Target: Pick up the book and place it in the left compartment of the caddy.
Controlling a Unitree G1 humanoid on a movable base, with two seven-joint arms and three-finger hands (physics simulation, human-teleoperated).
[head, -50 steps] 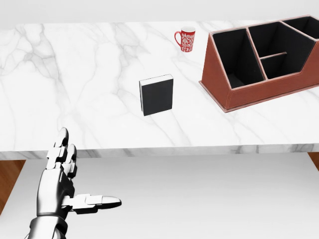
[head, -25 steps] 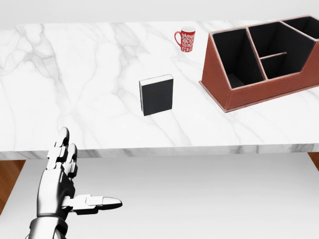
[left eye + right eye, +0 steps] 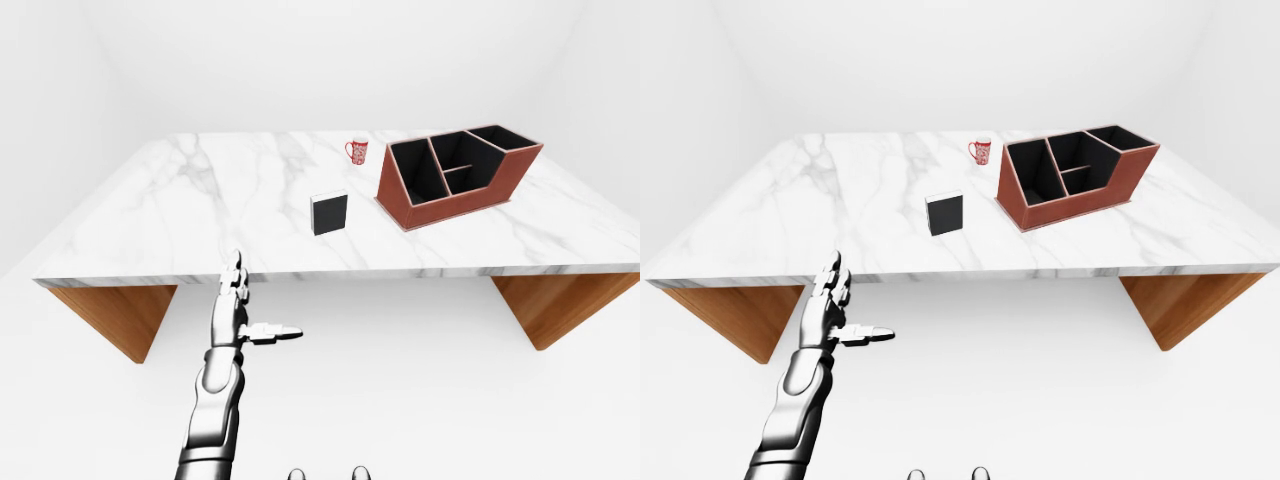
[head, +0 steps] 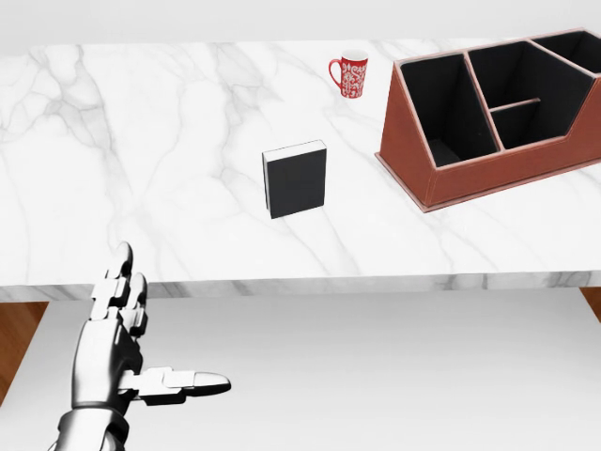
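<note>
The left hand (image 4: 122, 352) hangs in the lower left of the head view, below the near edge of the marble table (image 4: 141, 141), with its fingers spread wide: two point up toward the table edge and the third sticks out sideways to the right. It holds nothing and touches nothing (its upward fingertips (image 4: 120, 256) overlap the table's rim in the head view). The silver forearm rises from the bottom edge of the left-eye view. The right hand shows only its fingertips, at the bottom edge of both eye views.

The book (image 4: 295, 178), black-covered with a pale strip of page edges along its top and left side, stands upright on the table, well apart from the hand, up and to the right of it in the head view. To the right of the book sits the caddy (image 4: 498, 169), a reddish-brown box with dark inner walls and a slanted near face; its left compartment (image 4: 441, 108) is the one nearest the book. A red patterned mug (image 4: 350, 73) stands near the caddy's upper left corner, above and to the right of the book, apart from both.
</note>
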